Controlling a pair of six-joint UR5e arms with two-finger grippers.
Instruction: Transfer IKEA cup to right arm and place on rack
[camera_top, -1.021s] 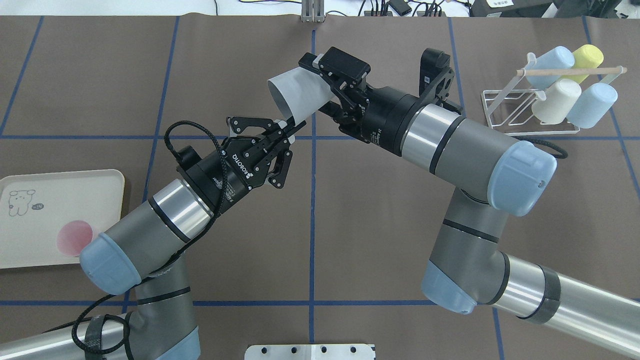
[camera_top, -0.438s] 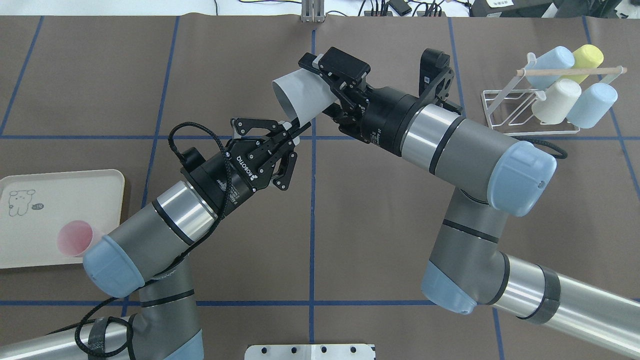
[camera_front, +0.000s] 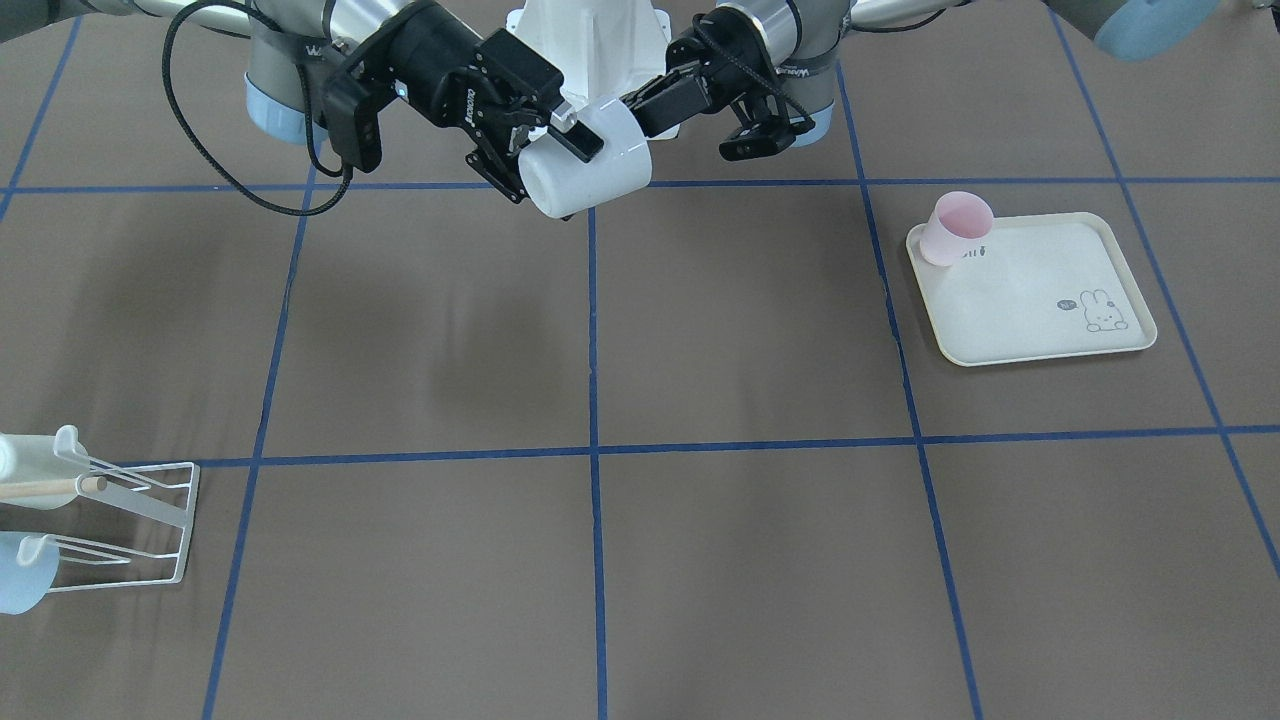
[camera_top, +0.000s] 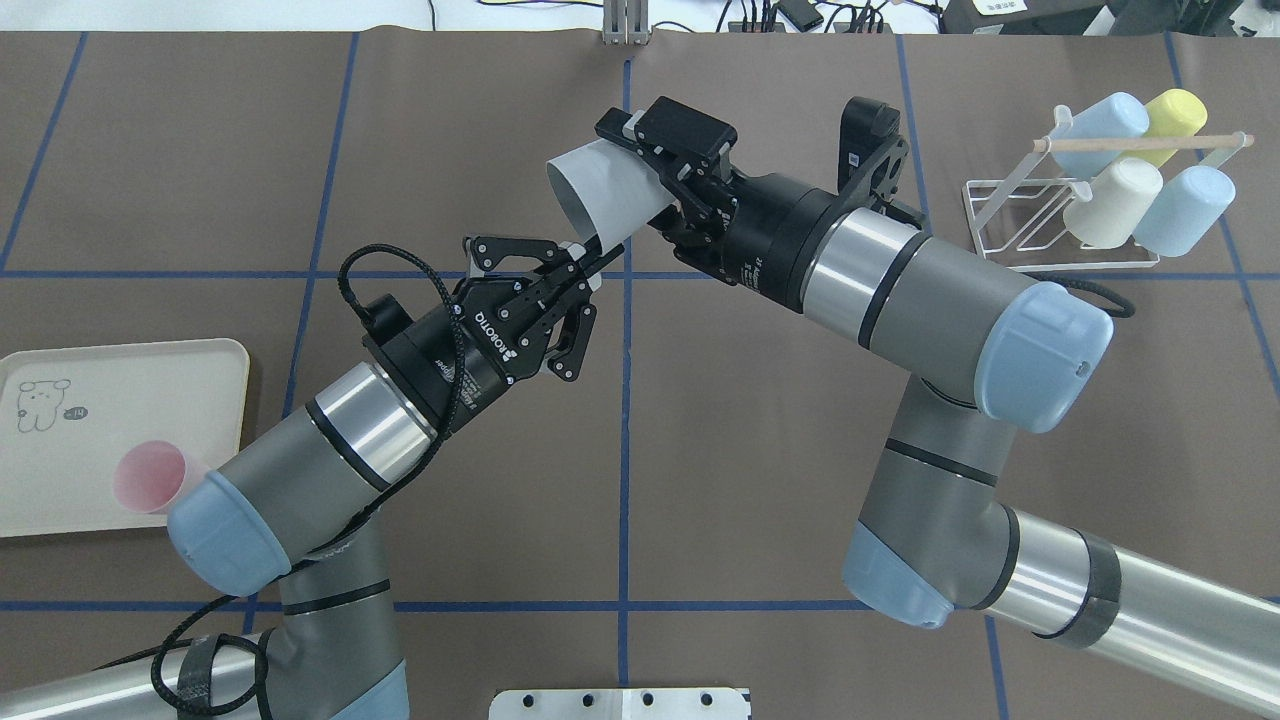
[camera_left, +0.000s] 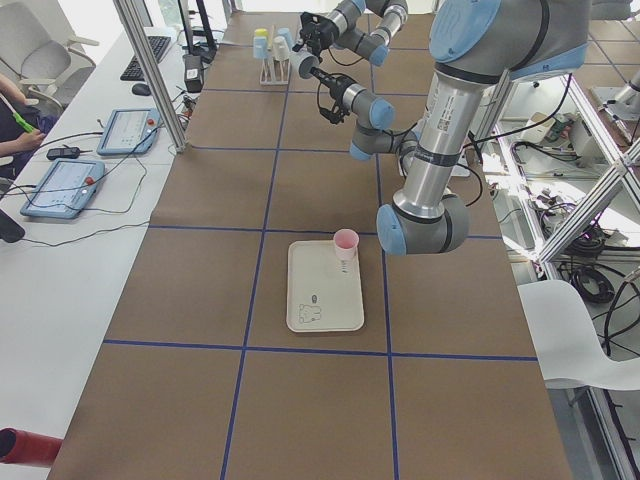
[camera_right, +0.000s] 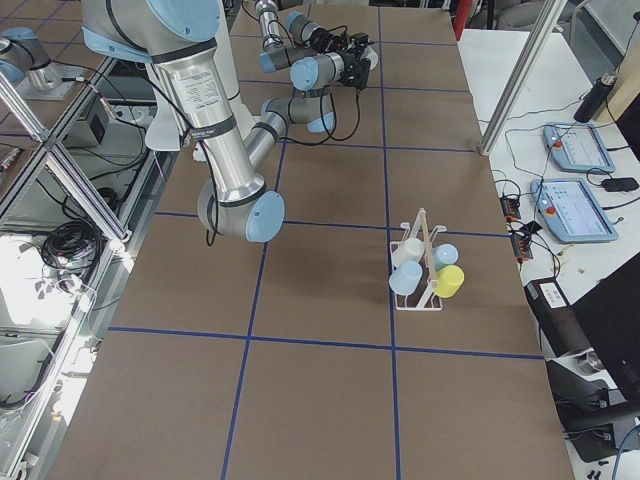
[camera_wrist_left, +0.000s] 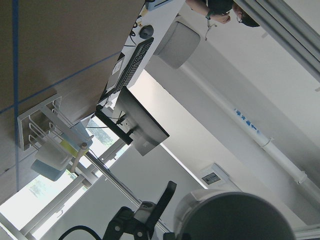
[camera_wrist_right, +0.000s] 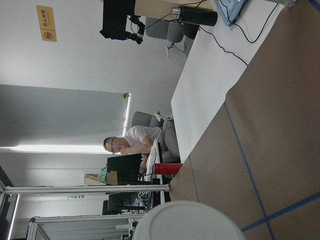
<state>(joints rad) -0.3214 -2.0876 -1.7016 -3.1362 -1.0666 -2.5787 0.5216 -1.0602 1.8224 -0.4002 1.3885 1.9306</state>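
The white IKEA cup (camera_top: 600, 195) hangs on its side in mid-air over the table's far middle, with its mouth toward my left arm. Only my left gripper has hold of it. My right gripper (camera_top: 625, 180) is still open around the cup's body, one finger (camera_front: 575, 140) lying across it. My left gripper (camera_top: 597, 262) pinches the rim. From the front the cup (camera_front: 590, 170) sits between the right gripper (camera_front: 560, 165) and the left gripper (camera_front: 637, 103). The white wire rack (camera_top: 1000, 215) with its wooden rod (camera_top: 1140, 143) stands at the far right.
Several blue, yellow and cream cups hang on the rack (camera_right: 420, 300). A cream rabbit-print tray (camera_top: 110, 350) lies at the left with a pink cup (camera_top: 148, 478) on it. Operator desks with a seated person (camera_wrist_right: 130, 142) line the far side.
My left gripper has shifted slightly right and toward the robot, and the cup's mouth has swung a little right with it. The right arm has barely moved.
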